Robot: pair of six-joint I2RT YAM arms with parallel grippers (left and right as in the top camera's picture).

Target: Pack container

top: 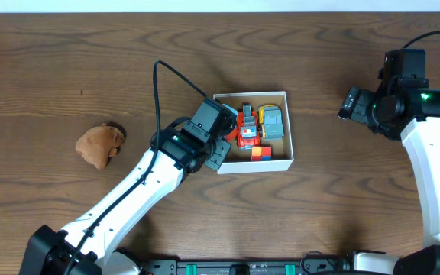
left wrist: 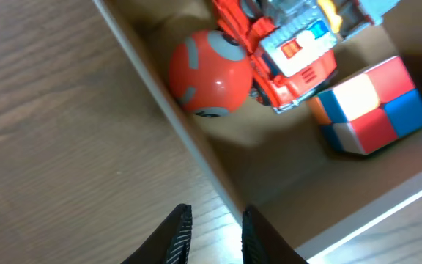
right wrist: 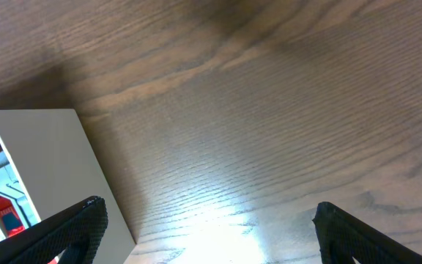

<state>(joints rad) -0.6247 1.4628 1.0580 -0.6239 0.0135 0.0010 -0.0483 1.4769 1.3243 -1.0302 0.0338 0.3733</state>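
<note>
The container [top: 255, 165], a small white-walled box with a tan inside, sits mid-table. It holds an orange ball [left wrist: 209, 73], a red toy truck [left wrist: 291, 59], a coloured cube [left wrist: 368, 106] and a yellow-grey toy vehicle [top: 272, 122]. My left gripper [top: 218, 150] hovers at the box's left wall [left wrist: 167, 110]. Its fingers [left wrist: 184, 229] are parted only narrowly, with bare table between them. My right gripper [top: 347, 103] hangs wide open over the wood to the right of the box [right wrist: 42, 161], holding nothing.
A brown plush toy [top: 100, 145] lies on the wooden table well left of the box. The left arm's black cable [top: 159, 92] loops above the table beside the box.
</note>
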